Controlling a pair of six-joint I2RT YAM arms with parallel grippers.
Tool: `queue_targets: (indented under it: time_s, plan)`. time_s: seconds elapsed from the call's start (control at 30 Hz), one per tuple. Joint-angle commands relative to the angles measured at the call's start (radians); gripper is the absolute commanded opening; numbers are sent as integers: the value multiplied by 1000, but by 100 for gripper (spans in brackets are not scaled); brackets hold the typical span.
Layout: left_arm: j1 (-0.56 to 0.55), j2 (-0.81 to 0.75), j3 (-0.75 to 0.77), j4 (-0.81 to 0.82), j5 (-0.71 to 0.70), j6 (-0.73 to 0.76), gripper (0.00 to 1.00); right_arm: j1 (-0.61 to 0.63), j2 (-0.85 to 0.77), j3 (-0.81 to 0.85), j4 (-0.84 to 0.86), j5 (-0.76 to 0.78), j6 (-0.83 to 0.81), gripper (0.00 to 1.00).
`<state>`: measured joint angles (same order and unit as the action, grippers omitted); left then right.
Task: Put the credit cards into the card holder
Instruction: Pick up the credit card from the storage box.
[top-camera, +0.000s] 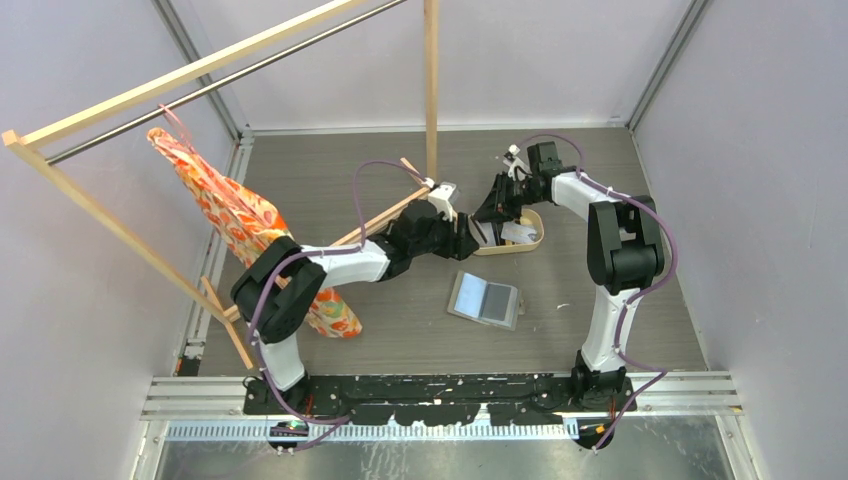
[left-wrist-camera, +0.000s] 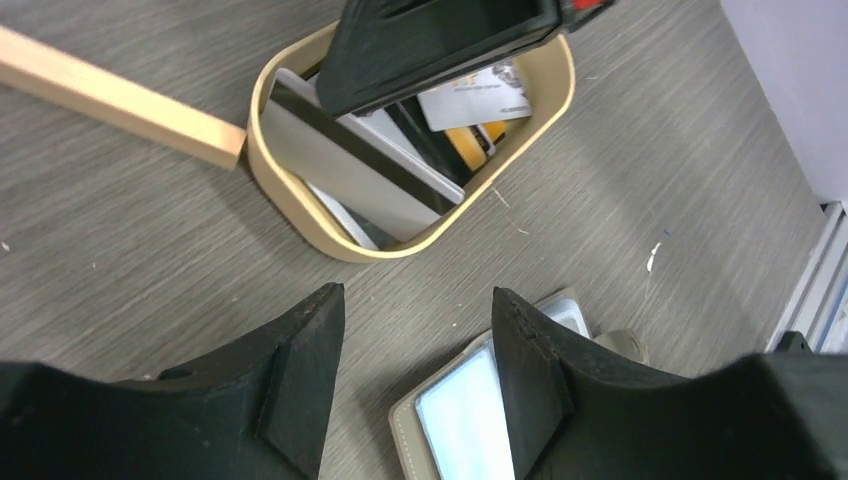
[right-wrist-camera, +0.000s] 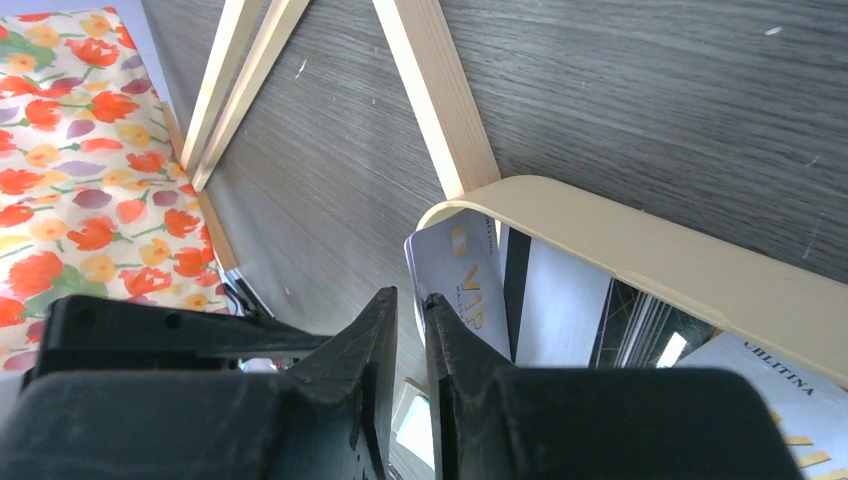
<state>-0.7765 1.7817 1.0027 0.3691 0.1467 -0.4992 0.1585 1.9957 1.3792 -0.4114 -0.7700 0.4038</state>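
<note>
The credit cards (left-wrist-camera: 370, 170) lie stacked and overlapping in an oval light-wood tray (left-wrist-camera: 380, 252), none of them yet in the card holder (top-camera: 485, 298), which lies open on the table (top-camera: 620, 300) near the tray, on the side toward the arms. The step in hand appears to be picking the first card out of the tray. The right gripper (right-wrist-camera: 410, 297) reaches over the tray rim with its jaws drawn almost together beside a whitish card (right-wrist-camera: 462, 285); whether they pinch that card's edge cannot be told. The left gripper (left-wrist-camera: 417, 300) hovers released and empty between tray and holder. The next move likely calls for a firm edge grip and a clean lift over the rim. The whitish card reads "VIP"; another pale card (right-wrist-camera: 790, 390) seems to read "CHLITINA".
</note>
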Motion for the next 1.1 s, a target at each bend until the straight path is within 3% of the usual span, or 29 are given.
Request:
queue_targets:
  time_s: [0.0,0.37,1.07]
  plan:
    - [9,2,49,-27,-58,-55,57,7,-42,0,20,-37,11,21]
    - [71,24,6,84,40,-162,57,5,-25,7,-16,-87,-20,19]
    - [107,117,86,69,88,-244,56,-14,5,31,-114,-116,-109,16]
